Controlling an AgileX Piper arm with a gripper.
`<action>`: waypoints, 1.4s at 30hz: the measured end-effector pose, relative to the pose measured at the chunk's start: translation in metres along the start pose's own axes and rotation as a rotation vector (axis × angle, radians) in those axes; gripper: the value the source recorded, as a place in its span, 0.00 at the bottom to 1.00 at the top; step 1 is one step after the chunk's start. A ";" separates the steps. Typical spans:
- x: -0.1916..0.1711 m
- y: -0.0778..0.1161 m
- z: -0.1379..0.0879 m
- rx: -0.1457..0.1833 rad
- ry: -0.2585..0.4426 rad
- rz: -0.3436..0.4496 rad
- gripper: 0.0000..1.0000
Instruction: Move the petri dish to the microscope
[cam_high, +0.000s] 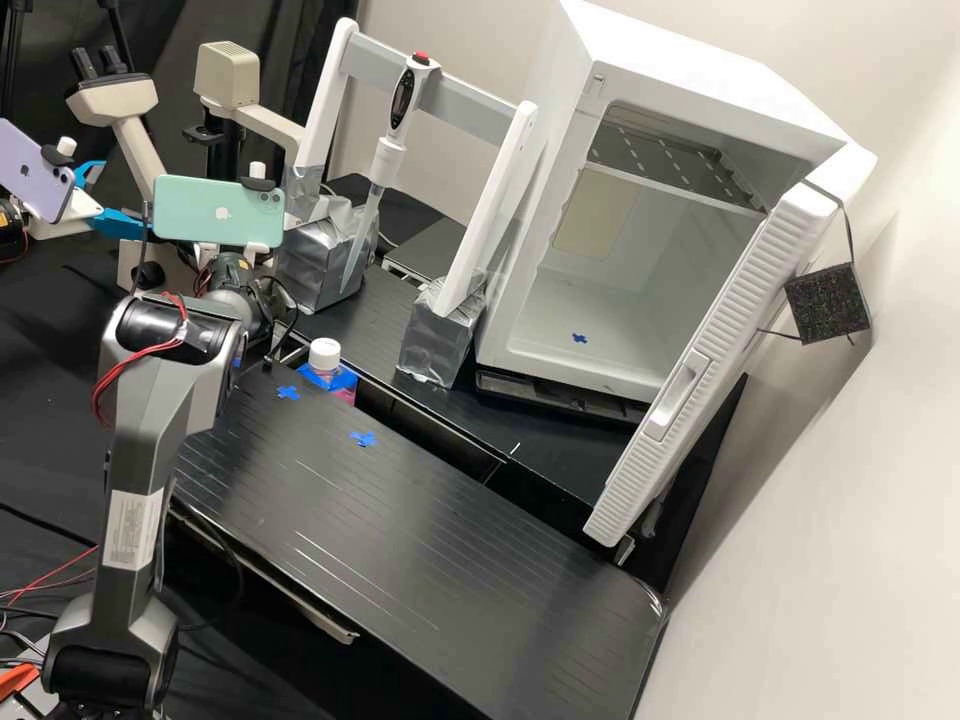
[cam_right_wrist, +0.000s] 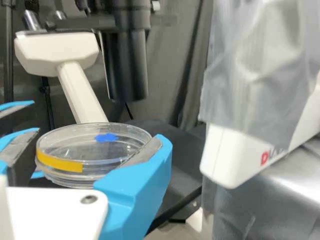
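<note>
The gripper (cam_high: 238, 290) is at the left rear in the high view, its wrist below the green phone and its fingertips hidden behind it. In the wrist view the gripper (cam_right_wrist: 96, 146) is shut on the petri dish (cam_right_wrist: 67, 142), a clear round dish lying level, with yellow tape on its side and a blue mark seen at its top. One blue finger's grey pad lies along the rim. The microscope (cam_high: 228, 78) stands behind the phone; in the wrist view the dish is in front of and below the microscope's (cam_right_wrist: 125, 67) dark cylinder. Whether the dish touches a stage cannot be told.
A second arm's blue fingers (cam_high: 120, 222) are close by at the left. The pipette stand (cam_high: 487, 225) with foil-wrapped feet is right of the microscope. A capped bottle (cam_high: 325, 357) stands by the bench shelf (cam_high: 420, 540); the open white incubator (cam_high: 640, 270) is farther right.
</note>
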 end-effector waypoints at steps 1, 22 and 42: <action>-0.002 -0.001 0.000 0.000 0.000 -0.003 0.00; -0.019 0.006 -0.014 -0.087 -0.006 -0.028 0.00; 0.050 0.001 -0.005 -0.056 -0.073 -0.013 0.00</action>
